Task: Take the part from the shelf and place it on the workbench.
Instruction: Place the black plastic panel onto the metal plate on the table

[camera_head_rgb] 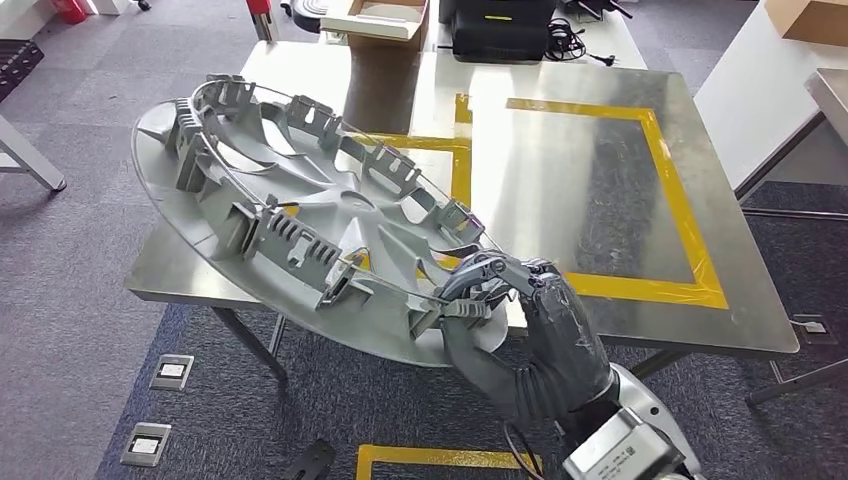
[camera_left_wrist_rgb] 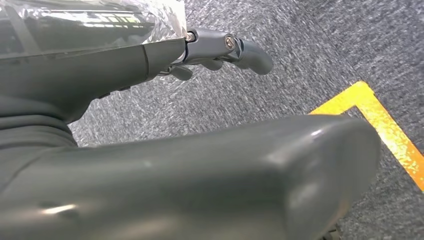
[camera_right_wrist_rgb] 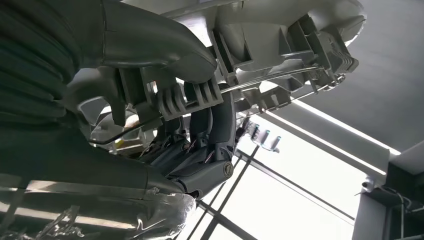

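Leftward from the fingers (camera_head_rgb: 500, 272): grey wheel-cover part (camera_head_rgb: 300, 215), tilted, above the steel workbench (camera_head_rgb: 560, 150) near edge. Right hand (camera_head_rgb: 520, 300) clenched on part's rim. Left hand (camera_left_wrist_rgb: 200, 50) over carpet, fingers loosely apart, holding nothing.

The part (camera_head_rgb: 300, 220) hides the worktop (camera_head_rgb: 560, 160) stretch beneath it, left of the right robot hand (camera_head_rgb: 510, 300). That hand's arm is cut off at the head view's bottom edge. The cardboard box (camera_head_rgb: 385, 22), far beyond the hand, is clipped at the top edge.
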You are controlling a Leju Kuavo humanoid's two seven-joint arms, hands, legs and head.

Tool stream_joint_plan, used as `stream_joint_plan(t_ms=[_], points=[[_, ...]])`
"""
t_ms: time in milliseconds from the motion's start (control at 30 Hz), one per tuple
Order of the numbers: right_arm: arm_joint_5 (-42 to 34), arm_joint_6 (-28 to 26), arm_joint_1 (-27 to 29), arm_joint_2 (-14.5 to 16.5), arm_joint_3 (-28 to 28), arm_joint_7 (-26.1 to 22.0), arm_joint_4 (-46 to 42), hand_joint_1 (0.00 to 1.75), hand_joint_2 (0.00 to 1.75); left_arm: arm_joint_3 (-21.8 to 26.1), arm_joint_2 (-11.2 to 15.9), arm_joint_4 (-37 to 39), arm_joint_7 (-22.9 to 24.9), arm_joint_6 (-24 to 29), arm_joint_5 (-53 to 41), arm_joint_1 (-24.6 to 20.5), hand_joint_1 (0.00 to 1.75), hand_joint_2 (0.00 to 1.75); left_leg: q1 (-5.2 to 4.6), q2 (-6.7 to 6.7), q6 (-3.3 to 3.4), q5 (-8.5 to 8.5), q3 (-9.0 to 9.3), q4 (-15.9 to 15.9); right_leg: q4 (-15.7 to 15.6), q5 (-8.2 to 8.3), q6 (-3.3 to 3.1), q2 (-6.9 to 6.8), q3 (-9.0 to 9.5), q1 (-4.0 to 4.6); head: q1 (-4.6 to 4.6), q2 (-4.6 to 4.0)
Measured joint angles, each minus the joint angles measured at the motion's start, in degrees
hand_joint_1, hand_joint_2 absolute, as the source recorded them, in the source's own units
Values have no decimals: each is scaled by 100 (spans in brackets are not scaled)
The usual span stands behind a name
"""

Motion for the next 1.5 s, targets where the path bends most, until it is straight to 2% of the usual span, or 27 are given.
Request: stream_joint_plan(t_ms=[200, 367, 467, 833, 1267, 1500], points=[[-145, -48, -207, -21, -121, 395, 313, 175, 175, -2, -3, -1, 56, -45, -67, -39, 0, 175, -33, -3, 74, -4, 0, 0, -39, 19, 32, -3, 15, -24, 4, 0], [-329, -35, -530, -32, -195, 733, 737, 175, 175, 0, -5, -1, 73, -78, -136, -106, 0, 175, -44, -1, 93, 4, 0, 0, -46, 28, 127, -3, 13, -38, 2, 0], [-385, -32, -761, -40, -219, 1011, 1019, 175, 175, 0, -17, -1, 84, -80, -191, -118, 0, 175, -44, 1, 98, 9, 3, -1, -46, 32, 152, -2, 10, -38, 0, 0], [-690, 249, -1611, -118, -126, 1915, 2493, 175, 175, -4, -138, -1, 403, -25, -535, -165, 0, 175, -35, 1, 92, 34, 12, -22, -39, 38, 159, -4, 6, -30, 0, 0], [-783, 246, -1828, -193, 119, 2112, 4061, 175, 175, 67, -230, 4, 256, 152, -479, -175, 0, 175, -36, 0, 92, 34, 14, -24, -39, 38, 159, -7, 6, -31, 1, 0], [-768, 247, -1869, -186, 165, 2092, 4569, 175, 175, 161, -239, 12, 252, 151, -466, -174, 0, 175, -36, -1, 96, 39, 14, -24, -38, 39, 159, -8, 8, -31, 1, 0]])
